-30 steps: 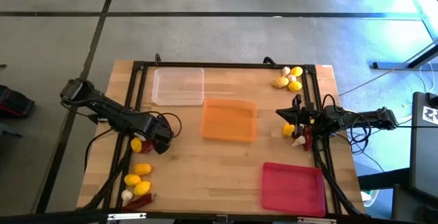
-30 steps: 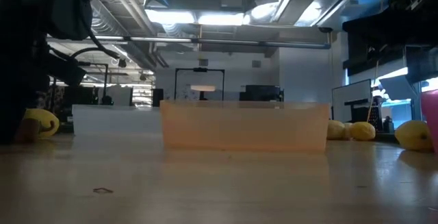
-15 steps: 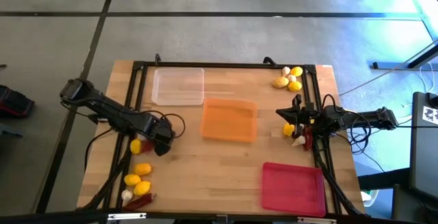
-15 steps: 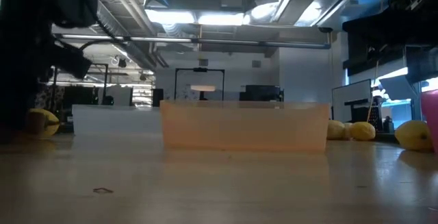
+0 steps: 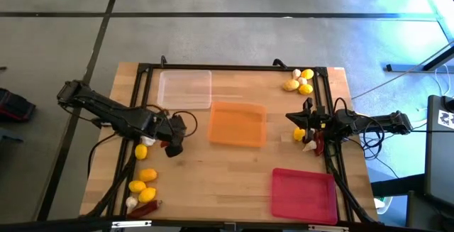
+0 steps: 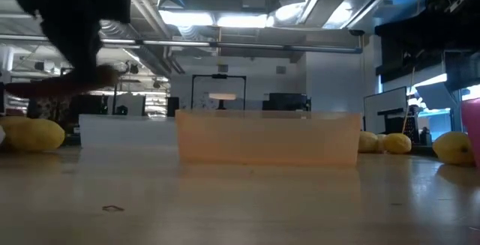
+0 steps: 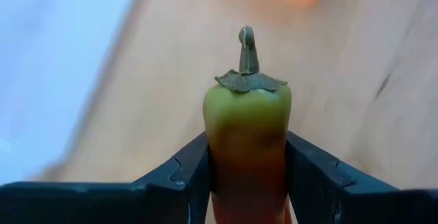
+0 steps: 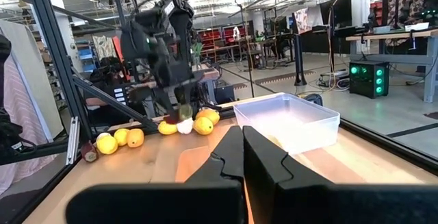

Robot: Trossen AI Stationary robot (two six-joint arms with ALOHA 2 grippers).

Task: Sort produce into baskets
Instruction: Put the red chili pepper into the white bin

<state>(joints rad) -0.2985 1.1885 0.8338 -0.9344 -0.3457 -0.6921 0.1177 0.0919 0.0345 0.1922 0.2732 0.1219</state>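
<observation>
My left gripper [image 5: 172,145] hangs over the table's left part, left of the orange basket [image 5: 237,124], shut on a chili pepper [image 7: 246,114] that is red with a green shoulder and stem. A lemon [image 5: 141,152] lies on the wood just beside it. Several lemons [image 5: 142,184], a garlic bulb [image 5: 131,202] and another chili [image 5: 145,208] lie near the left front corner. The clear basket [image 5: 184,89] is far left of centre, the red-pink basket [image 5: 303,195] near right. My right gripper [image 8: 243,157] is shut and held level at the right edge. My left gripper pinches the chili's body just below its green cap [image 7: 217,157] between the two fingers [image 7: 179,175], one on each side. The fingers slant steeply down. The stem end sticks out past the fingertips, and the chili is clear of the table.
More lemons and garlic [image 5: 299,81] lie at the far right corner. A lemon [image 5: 299,134], a garlic bulb [image 5: 308,145] and a chili [image 5: 318,143] lie by my right gripper. A black frame rail [image 5: 142,104] runs along the table's edges.
My left gripper has risen from the table beside the lemon and gone a little toward the orange basket, rolling its wrist as it rose. The chili has come up with it, clear of the wood; the lemon stays where it was.
</observation>
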